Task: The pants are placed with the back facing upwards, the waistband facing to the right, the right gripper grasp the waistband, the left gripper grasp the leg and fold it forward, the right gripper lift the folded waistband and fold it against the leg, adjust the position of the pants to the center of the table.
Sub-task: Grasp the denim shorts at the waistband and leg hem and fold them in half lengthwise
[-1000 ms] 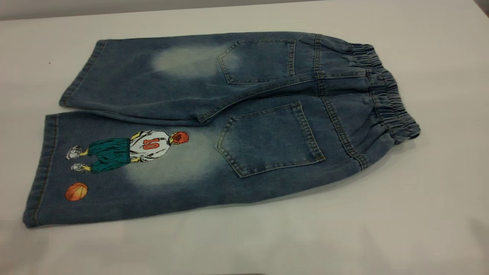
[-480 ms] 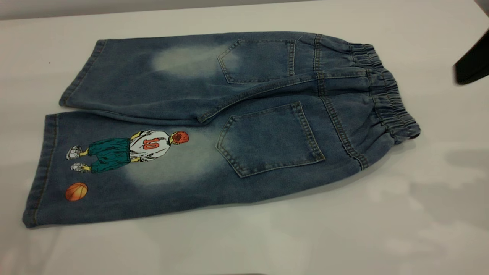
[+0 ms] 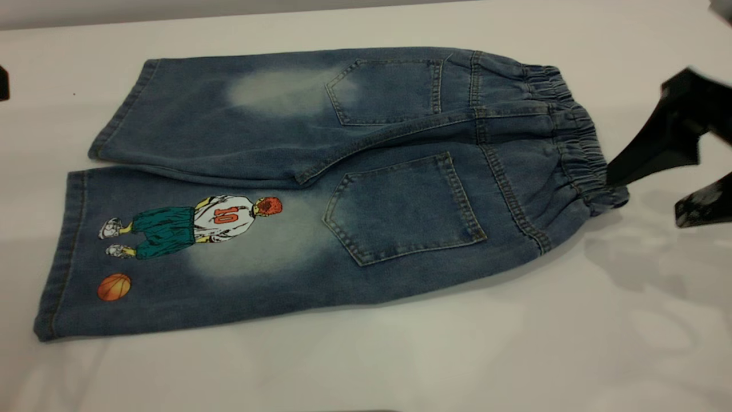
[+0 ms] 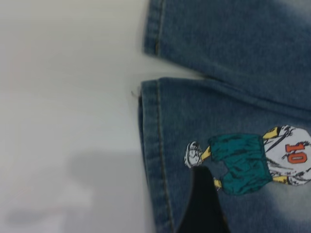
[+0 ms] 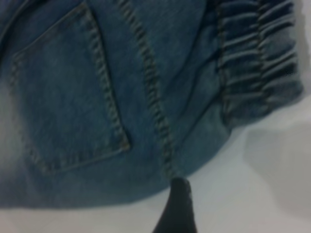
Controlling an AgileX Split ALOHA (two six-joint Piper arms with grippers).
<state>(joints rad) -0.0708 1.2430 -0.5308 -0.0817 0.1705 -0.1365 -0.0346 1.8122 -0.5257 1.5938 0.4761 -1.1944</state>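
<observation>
We see the pants (image 3: 343, 183) lying flat and unfolded on the white counter (image 3: 400, 355), back pockets up, filling most of its middle. The waistband (image 3: 577, 143) points toward the counter's right edge, and the leg (image 3: 171, 252) with the number-10 player sits on the near side, its hem toward the left edge.

What has changed within the last second is the arrival of both arms. A second ago the counter held only the pants; half a second ago a dark shape had entered at the right edge. Now the right claw (image 3: 649, 191) is low beside the near end of the waistband, its two black fingers spread, one finger's tip (image 3: 615, 174) at the gathered denim and the other (image 3: 700, 206) standing farther out toward the right edge. We cannot tell whether it touches the cloth. The right wrist view looks down on the waistband and near pocket with nothing pinched.

At the left edge, a sliver of the left claw (image 3: 3, 83) has just come into view, well apart from the pants. Its wrist view shows one dark finger (image 4: 201, 204) above the printed leg's hem; whether this claw is spread we cannot tell.

We judge the task barely begun: the first grasp is imminent, and no fold is made yet.
</observation>
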